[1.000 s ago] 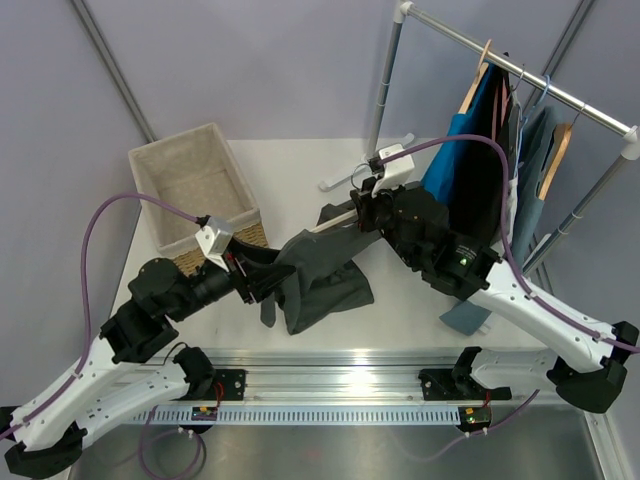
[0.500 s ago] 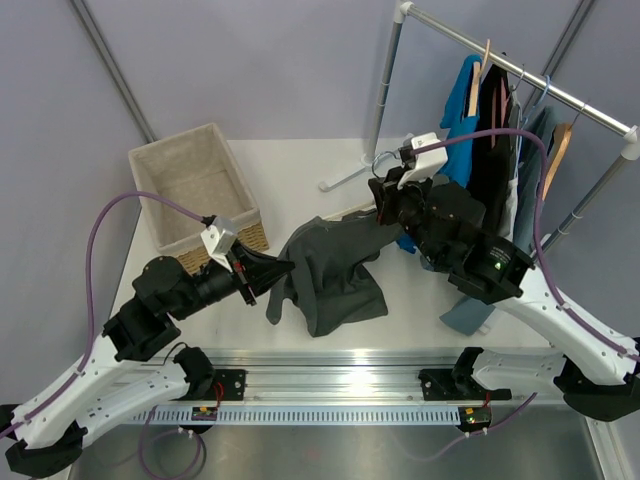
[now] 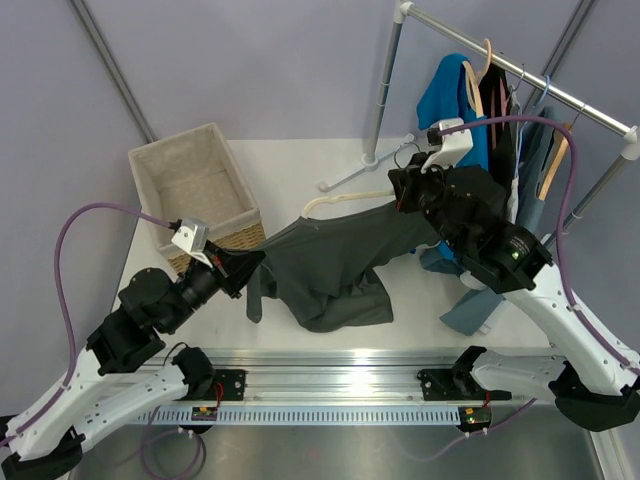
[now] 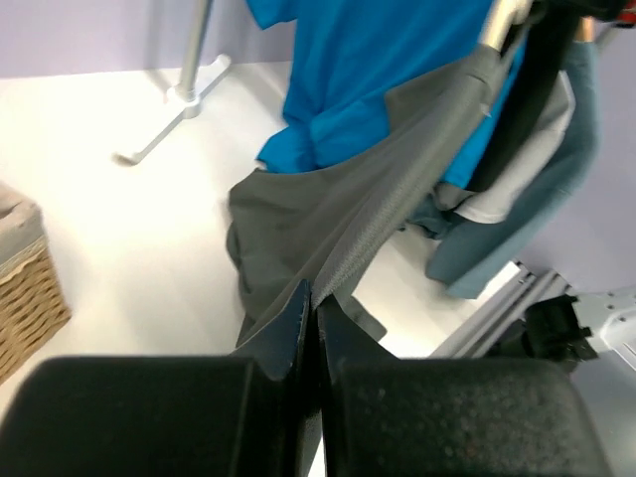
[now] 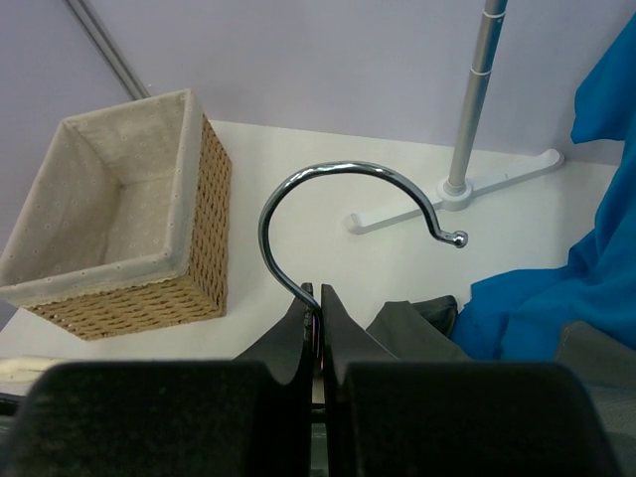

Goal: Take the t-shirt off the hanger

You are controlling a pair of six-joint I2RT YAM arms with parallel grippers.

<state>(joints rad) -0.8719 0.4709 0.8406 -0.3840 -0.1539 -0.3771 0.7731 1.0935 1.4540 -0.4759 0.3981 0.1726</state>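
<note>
Where the white table (image 3: 300,165) meets lilac walls, the t-shirt (image 3: 335,262) lies mid-table, its lower part bunched on the surface and its upper part pulled taut toward the right. The left gripper (image 3: 243,266) is pinched on its left edge. The right gripper (image 3: 405,192) is clamped on the hanger (image 3: 345,200) at the hook stem, with 1 cream arm exposed. A wicker basket (image 3: 170,142) sits far left and a clothes rack (image 3: 380,85) far right. Open tabletop lies between them.

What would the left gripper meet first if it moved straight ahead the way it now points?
The t-shirt: the left gripper has its jaws shut on the cloth's edge, and the cloth stretches straight ahead of it. Behind that hangs the blue shirt, probably next, though depth is unclear.
</note>
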